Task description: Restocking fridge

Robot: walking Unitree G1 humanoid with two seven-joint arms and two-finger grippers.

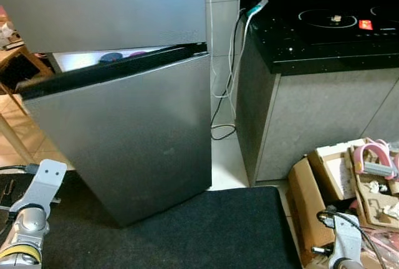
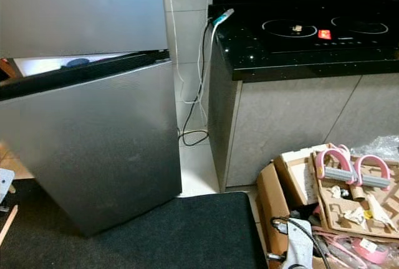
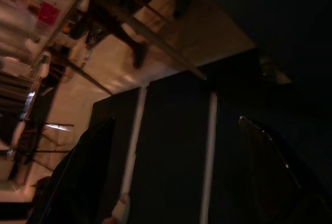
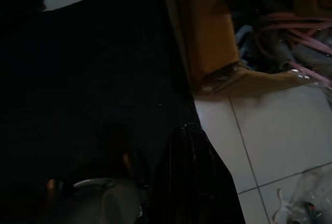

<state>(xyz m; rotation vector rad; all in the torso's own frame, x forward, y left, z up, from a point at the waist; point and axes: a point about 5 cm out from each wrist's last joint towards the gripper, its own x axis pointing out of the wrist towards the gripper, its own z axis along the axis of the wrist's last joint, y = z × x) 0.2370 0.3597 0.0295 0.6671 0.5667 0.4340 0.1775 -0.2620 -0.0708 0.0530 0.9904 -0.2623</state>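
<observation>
A silver fridge (image 1: pixel 124 126) stands on the robot's left, on the edge of a black floor mat (image 1: pixel 206 231); its lower door (image 1: pixel 134 138) is ajar, swung out a little at the hinge-free side, and a lit strip of the interior shows above its dark top edge, with some blurred round items just inside. The upper door (image 1: pixel 106 4) is closed. Right of the fridge, white and black cables (image 1: pixel 227 76) hang down a tiled wall beside a grey counter with a black induction hob (image 1: pixel 324 26). On the floor by the counter lie open cardboard boxes (image 1: pixel 349 188) holding pink-handled items. Both arms hang low: the left arm (image 1: pixel 31 213) near the fridge's lower corner, the right arm (image 1: pixel 343 241) beside the boxes. Whether the left gripper (image 3: pixel 176 177) is spread or pressed together I cannot tell in its dark wrist view; the same goes for the right gripper (image 4: pixel 192 177), above mat and white tiles
</observation>
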